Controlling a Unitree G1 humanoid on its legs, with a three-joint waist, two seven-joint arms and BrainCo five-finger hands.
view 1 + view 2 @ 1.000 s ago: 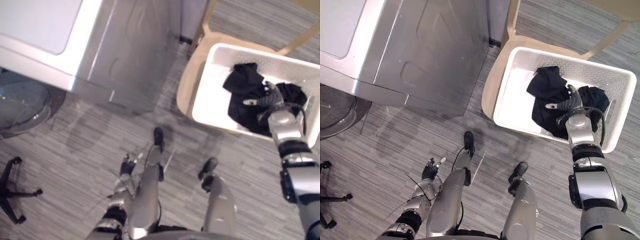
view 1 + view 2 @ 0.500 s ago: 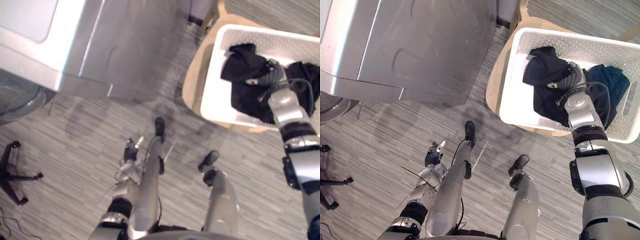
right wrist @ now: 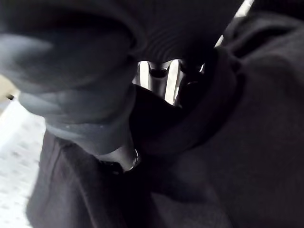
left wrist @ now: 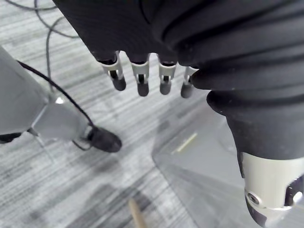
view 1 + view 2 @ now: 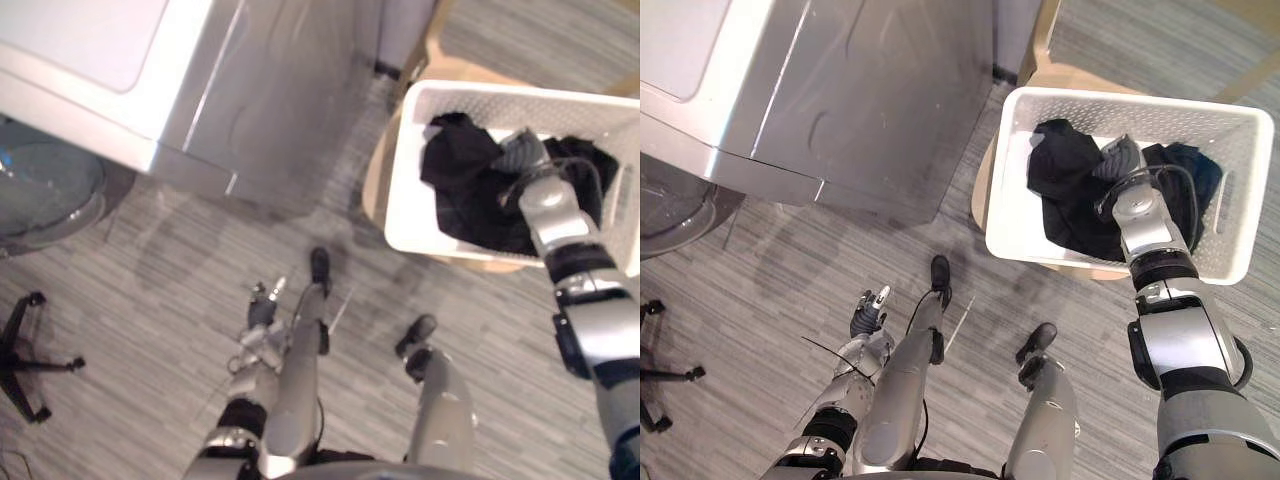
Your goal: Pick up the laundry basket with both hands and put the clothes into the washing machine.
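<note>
1. Far left: the washing machine [image 5: 860,100] fills the upper left corner. It has smooth grey metal sides and a flat white top, and a rounded glass door [image 5: 45,190] bulges at the frame's left edge. Below it a black spoked base [image 5: 25,360] stands on the grey plank floor [image 5: 760,290]. That base could become a trip point if the carry swings wide.
2. Lower centre-left: the left robot hand [image 5: 868,312] hangs low, loosely spread and holding nothing, well apart from the basket. Here's the big worry: the job calls for two hands, and a one-sided lift would likely tilt the load.
3. Upper right: the laundry basket [image 5: 1080,103] is a white rectangle of perforated plastic, light and probably slick. It sits on a pale wooden chair [image 5: 981,190] and overhangs the rounded seat, so a sideways tug could slide it off.
4. Inside it, the clothes [image 5: 1065,185] lie in a dark, soft, crumpled heap across the middle of the basket.
5. Right side: the right robot hand [image 5: 1120,160] is sunk into that heap, with cloth folded around it. Whether it grips or only presses, I cannot tell. Pulling up from here may drag fabric over the rim, or the limp cloth may slip free.
</note>
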